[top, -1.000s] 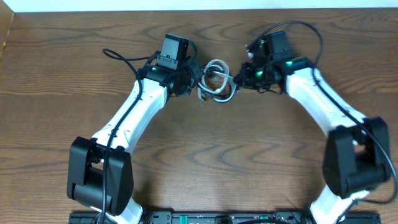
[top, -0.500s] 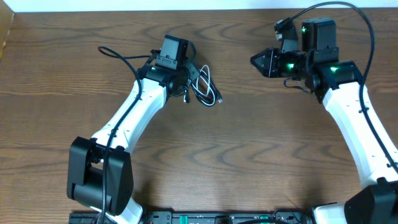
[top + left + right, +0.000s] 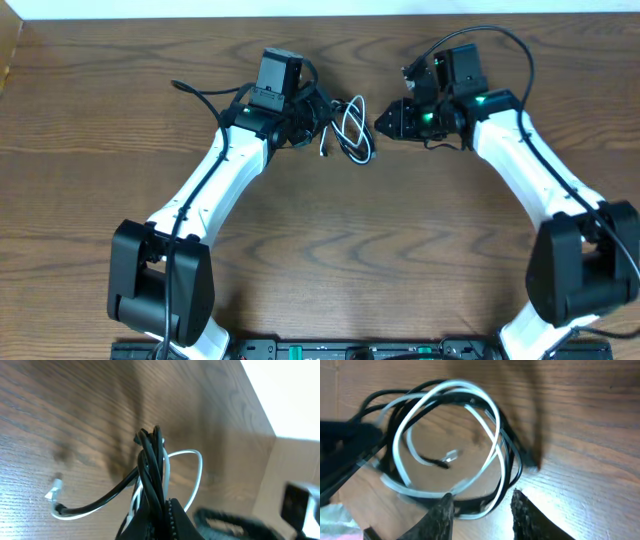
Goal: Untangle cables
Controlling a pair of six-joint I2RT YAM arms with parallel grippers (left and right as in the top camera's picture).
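wood-grained table (image 3: pixel 330 250) is seen beneath both arms, and the cables (image 3: pixel 350 130) are found near its far edge, between the two grippers. the tangled bundle is clamped in the left gripper (image 3: pixel 316 112), whose jaws are pressed tight on it. in the left wrist view the black cable (image 3: pixel 150 465) is seen bunched in several strands rising out of the grip, with the white cable (image 3: pixel 199 467) looped out to one side. a loose stretch of both cords is hung in the air, where a pale plug end (image 3: pixel 54 491) is dangled above the wood.

the right gripper (image 3: pixel 384 122) is placed just beside the bundle on its other side, with its jaws parted and nothing held. in the right wrist view its fingertips (image 3: pixel 443 512) are shown spread apart at the near edge of the loops, and the white cord is seen coiled in overlapping rings with the black one. whether one fingertip is touched by the lowest loop cannot be told.
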